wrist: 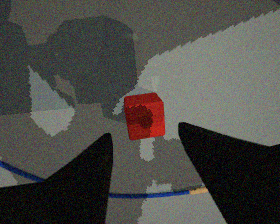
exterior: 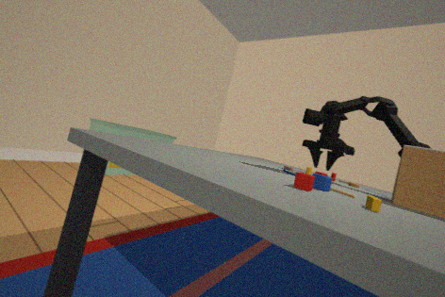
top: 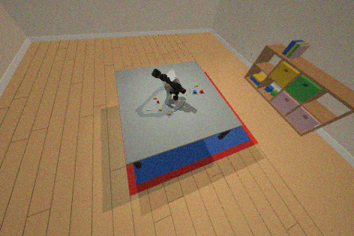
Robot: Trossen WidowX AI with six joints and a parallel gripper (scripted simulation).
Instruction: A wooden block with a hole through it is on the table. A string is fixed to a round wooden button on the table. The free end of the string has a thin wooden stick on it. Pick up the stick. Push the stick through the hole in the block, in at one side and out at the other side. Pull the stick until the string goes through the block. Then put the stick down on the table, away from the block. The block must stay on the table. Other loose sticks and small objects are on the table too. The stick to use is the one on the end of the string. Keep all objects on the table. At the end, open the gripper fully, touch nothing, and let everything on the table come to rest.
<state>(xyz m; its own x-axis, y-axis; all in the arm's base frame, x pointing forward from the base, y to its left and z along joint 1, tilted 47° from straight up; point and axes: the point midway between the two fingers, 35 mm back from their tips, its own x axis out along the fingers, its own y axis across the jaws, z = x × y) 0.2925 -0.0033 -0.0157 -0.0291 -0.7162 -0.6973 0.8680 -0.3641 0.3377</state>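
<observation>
The red block [wrist: 144, 116] with a round hole lies on the table, below and between the fingertips in the wrist view. The blue string [wrist: 146, 195] [top: 182, 106] curves across the table beside the block. The thin tan stick [wrist: 197, 190] starts at the string's end; the right finger hides the rest of it. My gripper [wrist: 145, 133] [exterior: 322, 168] is partly open and empty, pointing down above the table, with the block and string below it. I cannot make out which small round thing is the button.
A blue cube [exterior: 322, 182] [top: 194, 91], a red cube [exterior: 304, 181] [top: 201, 91] and a yellow block [exterior: 373, 204] [top: 196, 85] stand on the table. A loose stick [exterior: 342, 192] lies near them. Another loose stick [top: 149, 110] lies left of the arm in the top view, near small coloured pieces.
</observation>
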